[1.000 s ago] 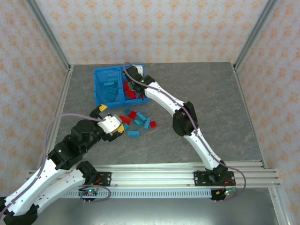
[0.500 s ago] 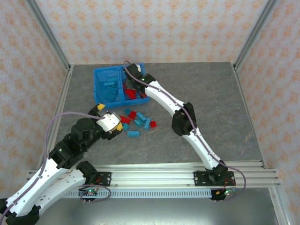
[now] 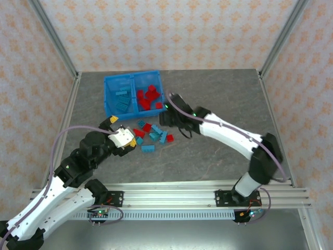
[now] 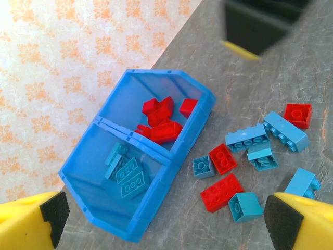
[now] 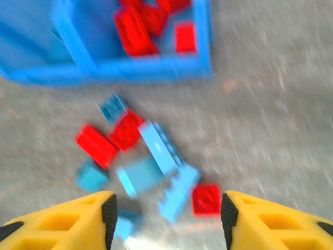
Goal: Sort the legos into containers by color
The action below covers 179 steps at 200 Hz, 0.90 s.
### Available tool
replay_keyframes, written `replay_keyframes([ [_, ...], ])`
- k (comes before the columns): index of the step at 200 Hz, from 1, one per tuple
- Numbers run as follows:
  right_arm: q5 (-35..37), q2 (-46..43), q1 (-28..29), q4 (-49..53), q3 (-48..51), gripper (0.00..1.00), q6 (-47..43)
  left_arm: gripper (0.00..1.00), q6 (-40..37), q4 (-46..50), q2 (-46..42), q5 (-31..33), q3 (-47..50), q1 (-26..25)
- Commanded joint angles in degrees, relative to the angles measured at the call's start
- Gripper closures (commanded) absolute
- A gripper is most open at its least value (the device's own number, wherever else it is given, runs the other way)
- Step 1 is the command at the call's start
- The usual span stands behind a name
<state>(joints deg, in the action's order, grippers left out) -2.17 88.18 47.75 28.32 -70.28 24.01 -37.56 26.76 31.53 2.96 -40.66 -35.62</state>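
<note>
We judge the sort a good way along but not done. The bin [image 3: 111, 81] sits at the back left of the bench [image 3: 223, 94]. Its one compartment [image 4: 88, 169] holds only teal legos [image 4: 130, 177], and the other [image 4: 127, 107] holds only red ones [image 4: 164, 127], so nothing in there looks misplaced.

A pile [image 3: 152, 134] lies loose on the bench just in front of the bin. It has three red bricks that we can count and rather more teal ones.

The left gripper [image 3: 124, 132] hovers beside the pile, spread wide and empty. The right gripper [image 5: 167, 213] hangs over the pile with its fingers apart and nothing between them. To us the next pick looks open to either arm.

Some things we cannot settle:
- The right wrist view is smeared, so brick edges and studs run together.
- In the left wrist view a yellow finger [image 4: 299, 221] cuts off the pile's near corner.
- The red legos in the bin overlap too much to count.
</note>
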Motion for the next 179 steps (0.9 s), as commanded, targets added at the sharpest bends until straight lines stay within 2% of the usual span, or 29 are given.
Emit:
replay_keyframes([
  [1, -0.39, -3.46, 0.06, -7.83, 12.67, 0.38, 1.16, 0.00, -0.90, 0.31, 0.18, -0.97, 0.07, 0.24],
  [19, -2.66, -4.22, 0.37, -8.46, 16.76, 0.32, -2.88, 0.01, -0.76, 0.54, 0.64, -0.26, -0.13, 0.30],
  [56, -3.31, -1.77, 0.72, -8.18, 17.75, 0.31, -8.99, 0.01, -1.23, 1.25, 0.53, -1.83, -0.03, 0.26],
  [80, -6.15, 2.04, 0.77, -9.71, 15.01, 0.29, -11.00, 0.01, -2.16, 2.42, 1.92, -3.14, -0.32, 0.24],
  [109, -3.86, 9.54, 0.38, -8.85, 9.83, 0.28, -12.31, 0.01, -3.44, 3.38, 3.10, -6.64, -0.39, 0.20],
  [125, -4.88, 12.81, 0.15, -8.28, 7.01, 0.28, -13.00, 0.00, -4.03, 3.60, 3.53, -7.98, -0.29, -0.07],
  [149, -3.70, 15.72, -0.06, -8.10, 4.77, 0.30, -12.57, 0.00, -4.46, 4.08, 4.11, -8.56, -0.50, -0.06],
  [179, -4.09, 16.77, -1.46, -8.15, 4.93, 0.43, -11.99, 0.01, -4.65, 4.17, 4.20, -8.62, -0.51, -0.07],
])
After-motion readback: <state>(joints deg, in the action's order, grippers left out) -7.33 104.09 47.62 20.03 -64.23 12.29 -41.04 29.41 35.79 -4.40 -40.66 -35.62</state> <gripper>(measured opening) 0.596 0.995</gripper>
